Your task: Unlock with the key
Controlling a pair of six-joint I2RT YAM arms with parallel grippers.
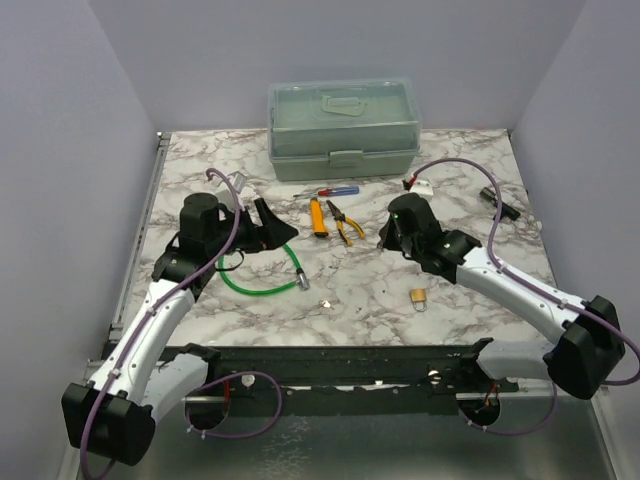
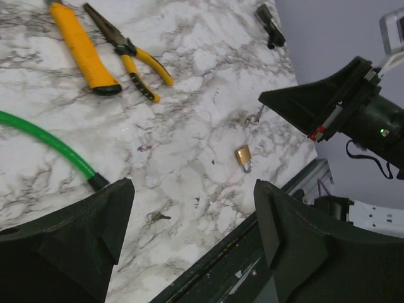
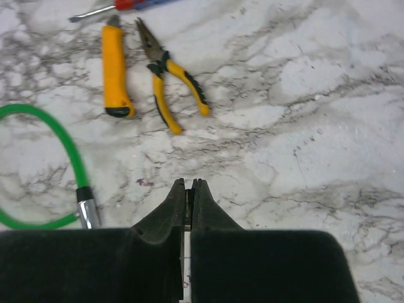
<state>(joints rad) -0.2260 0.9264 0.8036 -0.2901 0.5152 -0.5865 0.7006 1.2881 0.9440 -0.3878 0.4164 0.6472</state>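
A small brass padlock (image 1: pixel 417 297) (image 2: pixel 243 155) lies flat on the marble table, near the front edge. My right gripper (image 1: pixel 383 238) (image 3: pixel 189 183) hovers left of and beyond it, shut on a thin metal key. The key shows as a sliver between the pads, and its end (image 2: pixel 254 118) hangs below the tip in the left wrist view. My left gripper (image 1: pixel 272 225) (image 2: pixel 192 189) is open at the left, holding nothing. A second small key-like piece (image 1: pixel 322 307) (image 2: pixel 158 217) rests on the table between the arms.
A green cable (image 1: pixel 262 285) (image 3: pixel 63 145) curls beside the left arm. A yellow knife (image 1: pixel 318 217), yellow-handled pliers (image 1: pixel 345 222) and a screwdriver (image 1: pixel 330 190) lie mid-table. A translucent box (image 1: pixel 343 125) stands at the back. A black part (image 1: pixel 497 200) lies far right.
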